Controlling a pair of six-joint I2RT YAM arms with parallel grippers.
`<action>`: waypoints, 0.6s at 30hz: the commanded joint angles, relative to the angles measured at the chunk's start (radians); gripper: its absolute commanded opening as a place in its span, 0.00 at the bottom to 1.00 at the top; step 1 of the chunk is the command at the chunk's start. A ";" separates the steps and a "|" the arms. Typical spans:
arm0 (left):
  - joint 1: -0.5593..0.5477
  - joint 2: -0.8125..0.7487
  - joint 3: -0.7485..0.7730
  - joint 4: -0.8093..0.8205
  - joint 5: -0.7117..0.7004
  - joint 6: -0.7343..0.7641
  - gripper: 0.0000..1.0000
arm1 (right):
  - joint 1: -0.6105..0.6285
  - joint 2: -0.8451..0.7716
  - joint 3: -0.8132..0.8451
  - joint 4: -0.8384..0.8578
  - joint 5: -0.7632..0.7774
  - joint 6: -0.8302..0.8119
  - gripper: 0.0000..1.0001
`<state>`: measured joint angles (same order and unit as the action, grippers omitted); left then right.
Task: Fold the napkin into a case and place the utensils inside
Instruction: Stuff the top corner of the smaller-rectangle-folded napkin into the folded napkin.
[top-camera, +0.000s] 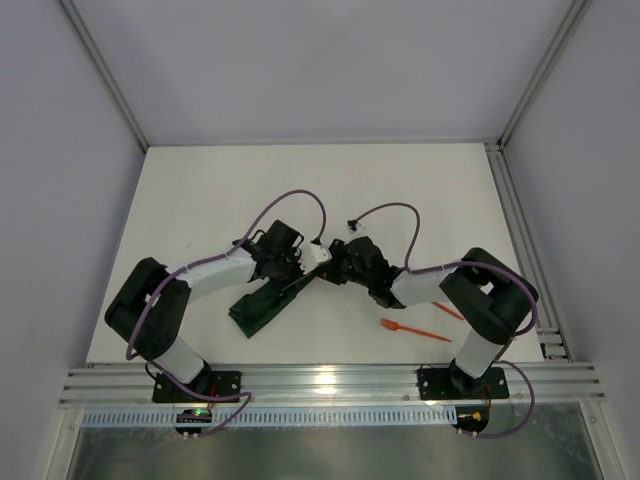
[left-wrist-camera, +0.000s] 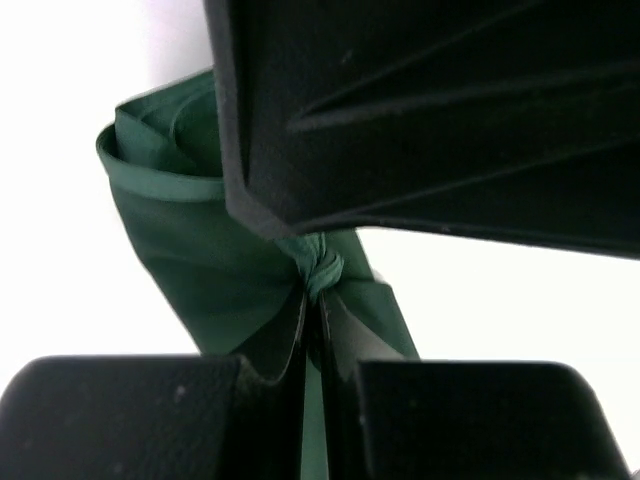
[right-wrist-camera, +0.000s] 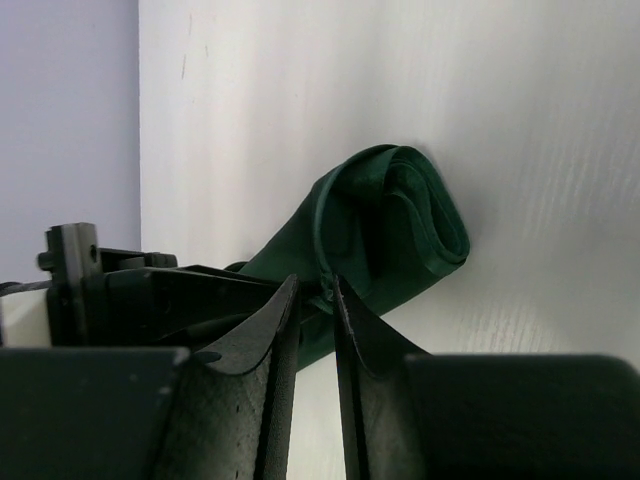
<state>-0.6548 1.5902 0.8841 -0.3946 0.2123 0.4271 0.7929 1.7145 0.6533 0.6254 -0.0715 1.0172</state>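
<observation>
The dark green napkin (top-camera: 258, 305) lies as a narrow folded strip on the white table, running from near left to the middle. Its far end is lifted where both grippers meet. My left gripper (top-camera: 305, 268) is shut on a bunched bit of the cloth (left-wrist-camera: 190, 250), pinched at its tips (left-wrist-camera: 318, 300). My right gripper (top-camera: 330, 268) faces it and its nearly closed tips (right-wrist-camera: 316, 285) are at a cloth edge, not yet gripping it; the rolled layers (right-wrist-camera: 400, 215) lie just beyond. An orange fork (top-camera: 415, 330) lies to the right. A second orange utensil (top-camera: 448, 311) is partly hidden by the right arm.
The right gripper's black body (left-wrist-camera: 430, 110) fills the top of the left wrist view. The left gripper (right-wrist-camera: 150, 290) shows at the left in the right wrist view. Aluminium rails (top-camera: 520, 230) border the table's right and near edges. Grey walls enclose the space.
</observation>
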 joint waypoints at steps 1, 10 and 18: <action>-0.003 -0.024 -0.008 0.017 0.007 -0.004 0.05 | 0.006 -0.067 -0.014 0.059 0.030 -0.034 0.23; -0.003 -0.016 -0.004 0.016 0.007 -0.005 0.05 | 0.022 -0.026 0.023 0.146 -0.030 -0.039 0.23; 0.000 -0.019 -0.004 0.020 0.015 -0.010 0.06 | 0.019 -0.032 -0.078 0.272 -0.007 0.053 0.23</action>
<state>-0.6552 1.5864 0.8841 -0.3923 0.2230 0.4263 0.7979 1.6958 0.5999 0.7246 -0.0799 1.0271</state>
